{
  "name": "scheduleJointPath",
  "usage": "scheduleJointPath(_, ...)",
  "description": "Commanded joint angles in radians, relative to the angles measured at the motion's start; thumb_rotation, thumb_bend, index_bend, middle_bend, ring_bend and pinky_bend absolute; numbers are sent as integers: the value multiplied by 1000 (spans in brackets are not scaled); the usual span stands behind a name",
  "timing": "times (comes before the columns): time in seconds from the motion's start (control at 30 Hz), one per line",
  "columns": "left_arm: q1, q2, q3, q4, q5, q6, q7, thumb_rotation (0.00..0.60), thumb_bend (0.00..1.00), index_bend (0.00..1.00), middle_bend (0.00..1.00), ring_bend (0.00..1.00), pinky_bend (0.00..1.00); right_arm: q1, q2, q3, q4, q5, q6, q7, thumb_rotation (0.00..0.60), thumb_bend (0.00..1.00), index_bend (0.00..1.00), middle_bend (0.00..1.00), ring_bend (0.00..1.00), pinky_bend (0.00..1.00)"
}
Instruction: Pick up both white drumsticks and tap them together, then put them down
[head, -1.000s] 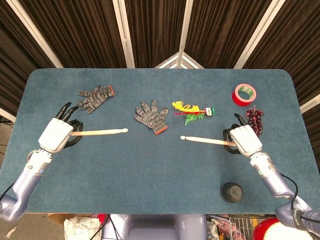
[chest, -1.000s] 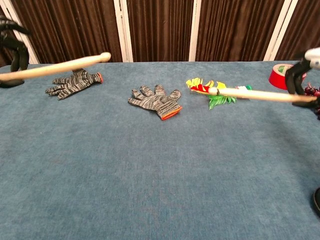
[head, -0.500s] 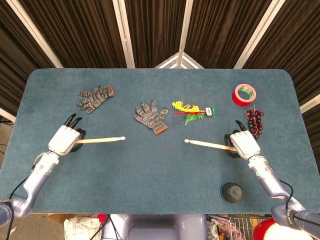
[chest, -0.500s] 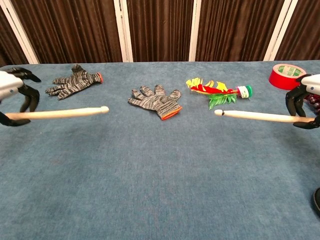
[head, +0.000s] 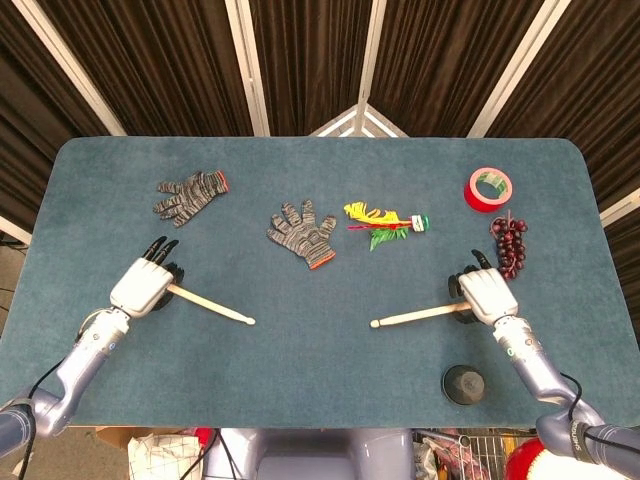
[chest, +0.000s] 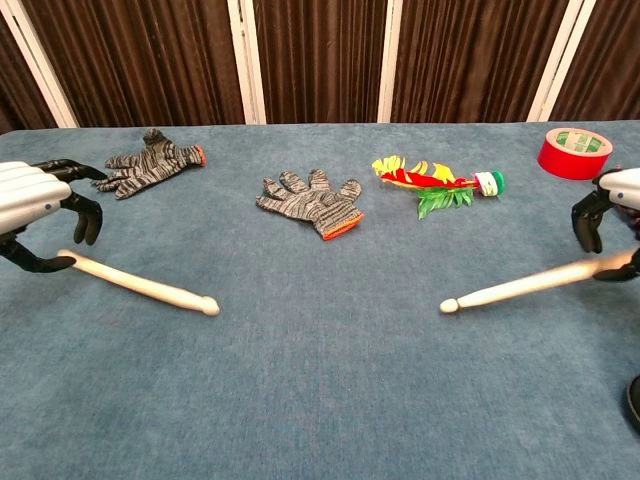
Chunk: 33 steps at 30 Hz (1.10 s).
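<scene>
Left drumstick (head: 210, 306): a pale stick on the near left of the blue table (head: 320, 350). Its round tip points toward the middle and the near edge. The tip looks like it lies on the cloth in the chest view.
Right drumstick (head: 415, 316): a pale stick on the near right. Its tip also points toward the middle, and it slopes down to the cloth. The two tips are well apart.
Hidden parts: the back end of the right stick is tucked under a hand, so it cannot be seen. In the chest view the right hand (chest: 612, 215) is cut off by the picture's edge, and the right stick looks a bit blurred there.
Left hand (head: 145, 284): it is low over the table with its white back up. Its dark fingers (chest: 70, 205) are opening at the end of the left drumstick and letting it go.
Right hand (head: 482, 293): it is low over the table too, back up, fingers opening at the end of the right drumstick, letting it go.
Middle glove (head: 303, 234): a grey glove with an orange cuff, lying flat, far from both sticks.
Far glove (head: 190, 194): another grey glove, far left, beyond the left hand.
Colourful toy (head: 385, 221): yellow, red and green, right of the middle glove.
Red tape roll (head: 489, 188): far right.
Grapes (head: 510, 243): dark bunch just beyond the right hand.
Black round thing (head: 464, 383): near edge, right side; hard to tell what it is.
</scene>
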Motion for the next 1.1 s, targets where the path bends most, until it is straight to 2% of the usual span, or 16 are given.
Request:
scheduleJointPath(0.03, 6, 11, -5, -13, -8, 1, -6, 600, 451, 432, 415, 45, 0, 4, 28, 6, -56, 57, -44, -74, 600, 125, 300, 370, 233, 0)
scheduleJointPath(0.07, 8, 16, -7, -19, -10, 0, -8, 600, 448, 419, 395, 37, 0, 5, 35, 8, -73, 75, -54, -94, 600, 111, 240, 332, 212, 0)
scheduleJointPath(0.17, 15, 33, -11, -43, -18, 2, -12, 600, 443, 371, 338, 7, 0, 7, 53, 19, -115, 123, -68, -138, 600, 99, 152, 257, 176, 0)
scheduleJointPath(0.33, 53, 102, -27, -175, -29, 71, -24, 600, 442, 312, 245, 0, 0, -7, 128, 50, -249, 168, -41, -136, 600, 96, 128, 227, 162, 0)
scheduleJointPath(0.43, 119, 168, -55, -322, -44, 201, -20, 600, 441, 299, 223, 0, 0, -51, 194, 71, -372, 126, 74, -115, 600, 94, 128, 227, 163, 0)
scheduleJointPath(0.53, 194, 231, -68, -453, -79, 308, 37, 600, 435, 295, 196, 0, 0, -109, 232, 77, -465, 70, 206, -97, 600, 93, 137, 227, 162, 0)
scheduleJointPath(0.67, 299, 317, -59, -643, -160, 407, 174, 600, 429, 290, 161, 0, 0, -208, 293, 47, -571, 3, 357, -73, 600, 93, 146, 227, 162, 0)
scheduleJointPath(0.73, 334, 357, -39, -706, -185, 426, 249, 600, 427, 287, 136, 0, 0, -251, 315, 28, -590, -31, 417, -78, 600, 93, 146, 217, 157, 0)
scheduleJointPath(0.83, 373, 396, -15, -757, -204, 443, 291, 600, 422, 258, 92, 0, 0, -307, 332, -5, -593, -66, 486, -112, 600, 93, 147, 151, 102, 0)
scheduleJointPath(0.97, 417, 426, 3, -781, -201, 462, 247, 600, 409, 216, 72, 0, 0, -376, 345, -50, -587, -100, 551, -128, 600, 93, 146, 99, 46, 0)
scheduleJointPath(1.1, 455, 416, 9, -735, -186, 484, 180, 600, 303, 178, 56, 0, 0, -418, 353, -70, -550, -104, 573, -109, 600, 94, 146, 99, 23, 0)
